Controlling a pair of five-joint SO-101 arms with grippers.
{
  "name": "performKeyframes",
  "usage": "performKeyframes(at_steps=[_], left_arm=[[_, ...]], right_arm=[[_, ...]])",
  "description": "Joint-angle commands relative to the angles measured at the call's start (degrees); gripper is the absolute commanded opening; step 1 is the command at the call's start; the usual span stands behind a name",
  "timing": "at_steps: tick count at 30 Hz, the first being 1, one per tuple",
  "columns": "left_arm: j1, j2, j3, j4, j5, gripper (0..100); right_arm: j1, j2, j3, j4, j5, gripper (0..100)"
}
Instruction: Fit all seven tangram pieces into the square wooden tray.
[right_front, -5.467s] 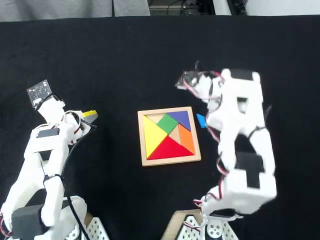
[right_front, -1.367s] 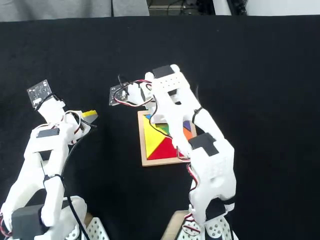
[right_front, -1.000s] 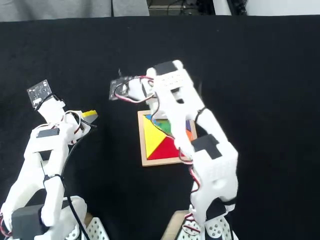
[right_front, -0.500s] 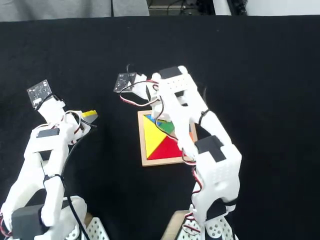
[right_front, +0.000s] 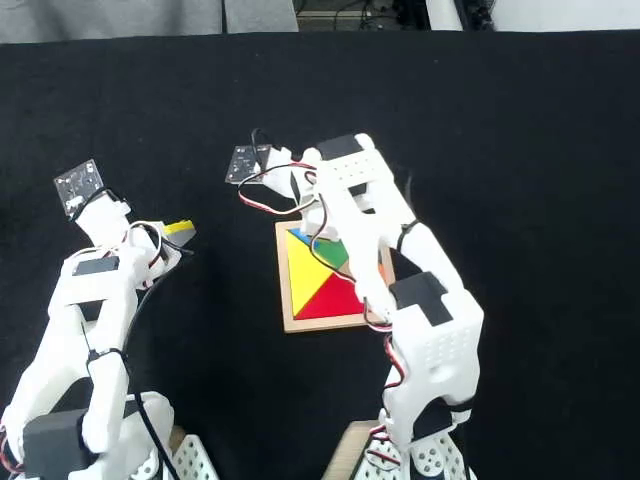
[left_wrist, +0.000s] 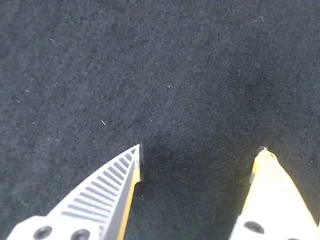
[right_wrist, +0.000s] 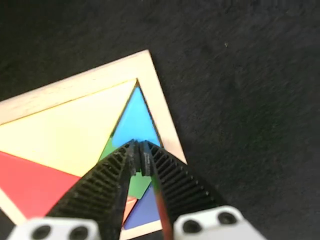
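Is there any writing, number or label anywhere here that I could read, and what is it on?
No text can be read.
wooden tray and tangram pieces: plain, no print.
Left arm's camera board, right arm's camera board: marks too small to read.

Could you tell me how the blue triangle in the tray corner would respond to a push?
The small blue triangular piece looks flat and stiff, so it should neither bend nor roll. Seated in a corner of the square wooden tray, against the rim, it would probably stay put.

Blue triangle (right_wrist: 134, 120), yellow triangle (right_wrist: 65, 127), pale wood tray (right_wrist: 156, 102).
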Motion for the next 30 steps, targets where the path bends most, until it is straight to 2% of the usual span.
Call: performKeyframes(at_steps=[1, 9, 18, 25, 27, 30], left_arm=[[0.84, -0.18, -0.31, -1.05, 0.53, 34], [0.84, -0.18, -0.40, -1.05, 0.53, 34], [0.92, -0.18, -0.40, -1.05, 0.53, 34], [0.84, -0.18, -0.57, -1.05, 0.44, 34], [0.84, -0.18, -0.75, -1.05, 0.09, 34], [1.71, -0.18, -0.84, -1.05, -5.01, 34]], right_arm=[[-0.18, -1.80, -0.31, -0.26, 0.26, 1.1], [0.88, -10.15, 0.31, 0.53, -3.43, 1.1], [7.91, -20.62, 1.98, 11.96, -3.60, 1.1], [11.16, -35.38, 13.32, 7.82, -11.16, 1.1], [11.34, -40.48, 17.19, 5.36, -14.77, 1.1], [11.34, -48.57, 21.76, 1.23, -23.21, 1.1]])
